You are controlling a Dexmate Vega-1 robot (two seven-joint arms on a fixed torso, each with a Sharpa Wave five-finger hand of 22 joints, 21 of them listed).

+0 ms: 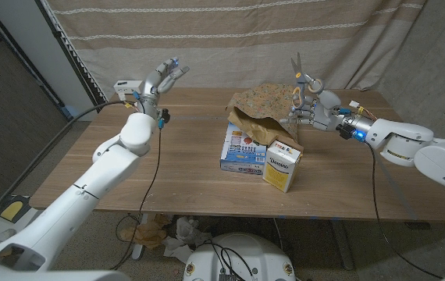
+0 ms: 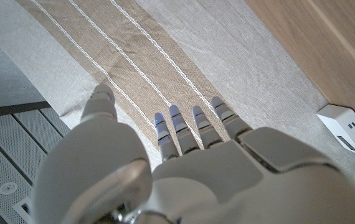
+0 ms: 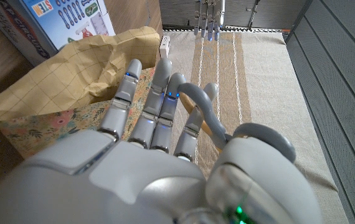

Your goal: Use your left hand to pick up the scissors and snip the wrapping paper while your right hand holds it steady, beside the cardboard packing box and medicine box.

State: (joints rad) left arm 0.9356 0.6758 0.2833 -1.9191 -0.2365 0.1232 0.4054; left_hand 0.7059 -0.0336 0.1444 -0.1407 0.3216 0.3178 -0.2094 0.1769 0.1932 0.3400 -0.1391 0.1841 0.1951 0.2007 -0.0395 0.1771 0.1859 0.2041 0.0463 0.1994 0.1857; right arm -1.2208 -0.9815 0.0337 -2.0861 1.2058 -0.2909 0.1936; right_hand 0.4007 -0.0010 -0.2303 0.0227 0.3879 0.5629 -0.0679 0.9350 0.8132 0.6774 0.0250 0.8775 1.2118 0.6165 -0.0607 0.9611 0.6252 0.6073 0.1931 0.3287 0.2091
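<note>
The right robot hand (image 1: 310, 109) grips grey-handled scissors (image 1: 301, 78), blades pointing straight up, above crumpled floral wrapping paper (image 1: 263, 103) near the wooden counter's (image 1: 199, 187) far edge. The left robot hand (image 1: 162, 79) hovers empty, fingers spread. The blue Snap Circuits box's (image 1: 242, 148) print is partly readable.

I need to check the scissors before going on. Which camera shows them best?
The head view: the scissors stand whole above the right hand, blades pointing up, grey handles in its grip beside the wrapping paper. The right wrist view shows just the grey handle loops by that hand's fingers; the blades are hidden. The left wrist view faces the curtain.
</note>
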